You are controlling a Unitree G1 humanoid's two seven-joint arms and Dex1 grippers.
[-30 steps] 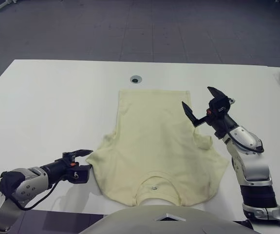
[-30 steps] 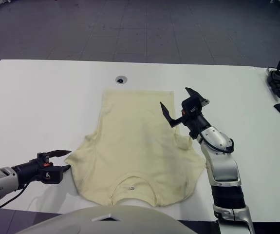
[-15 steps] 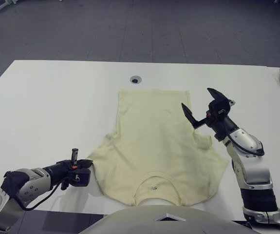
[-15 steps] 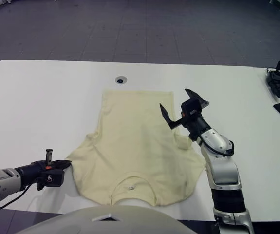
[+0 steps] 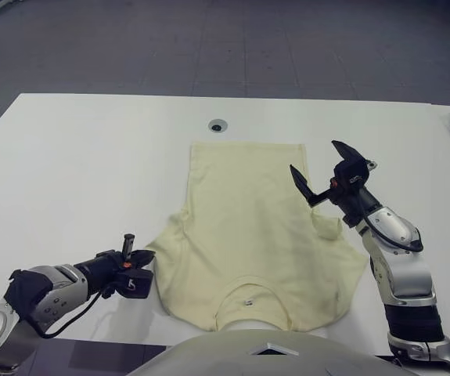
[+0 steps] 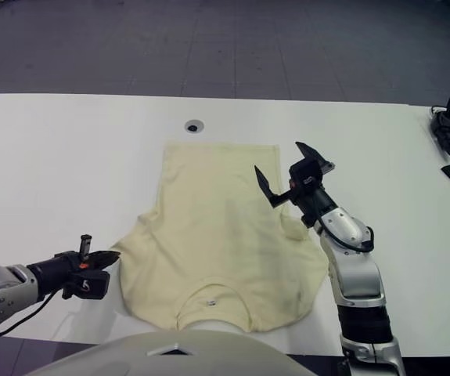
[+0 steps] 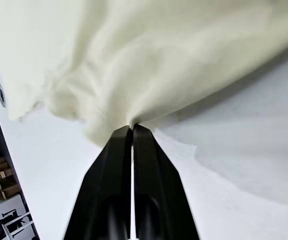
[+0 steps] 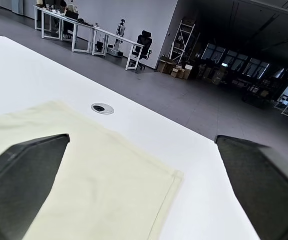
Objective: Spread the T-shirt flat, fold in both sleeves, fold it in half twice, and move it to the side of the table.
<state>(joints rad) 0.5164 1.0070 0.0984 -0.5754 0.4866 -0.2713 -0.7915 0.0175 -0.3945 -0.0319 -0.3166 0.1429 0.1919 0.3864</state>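
Reading as open-plan lab or office hall. Large white bench (image 5: 91,157) carrying round cable grommet (image 5: 218,125) in its top. Grey tiled floor (image 5: 248,47) stretching wide beyond it. White-legged desks (image 8: 103,36) lining far wall, black office chair (image 8: 145,39) standing beside them. Tall rack (image 8: 186,30) and cardboard boxes (image 8: 169,66) sitting farther back. Black cables (image 6: 444,125) lying at bench edge.

Pale yellow T-shirt (image 8: 93,170) flat on white surface (image 8: 23,65). Round cable hole (image 8: 102,108) near T-shirt hem. Dark fingers (image 8: 26,165) wide apart, either side of T-shirt hem corner.
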